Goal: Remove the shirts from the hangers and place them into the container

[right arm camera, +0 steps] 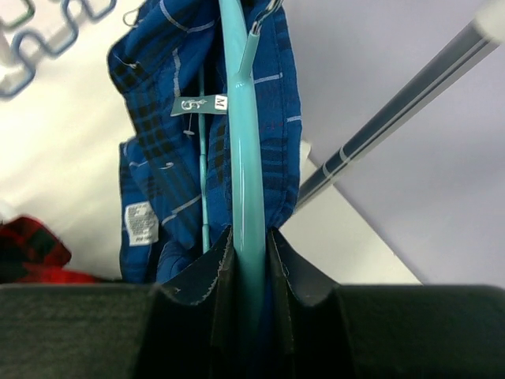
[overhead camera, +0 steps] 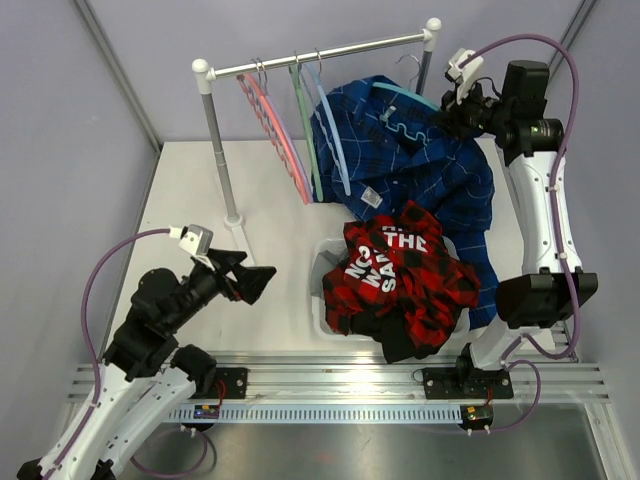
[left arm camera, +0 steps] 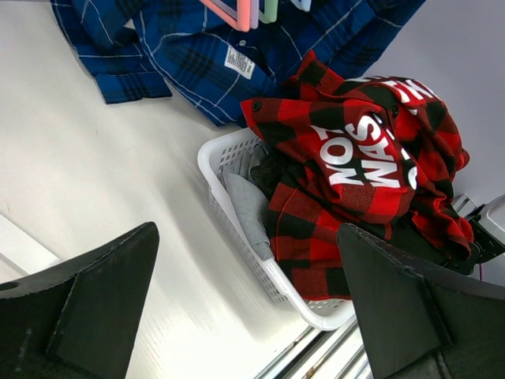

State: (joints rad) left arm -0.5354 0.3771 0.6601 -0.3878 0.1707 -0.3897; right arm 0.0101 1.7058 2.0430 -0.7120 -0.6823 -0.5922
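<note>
R hand at 1 o'clock pinches teal hanger, blue plaid shirt on it. L hand at 8 o'clock is spread wide, holding nothing. Container at 4 o'clock on worktop: grey shirt inside, red plaid shirt heaped on top.

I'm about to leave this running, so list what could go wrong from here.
1. The right gripper is shut on the teal hanger, with the blue plaid shirt draped on it. Moving off might drag the shirt across the table instead of freeing it.
2. The red plaid shirt is heaped over the basket, spilling past its rim. Another shirt may slide off or push it out.
</note>
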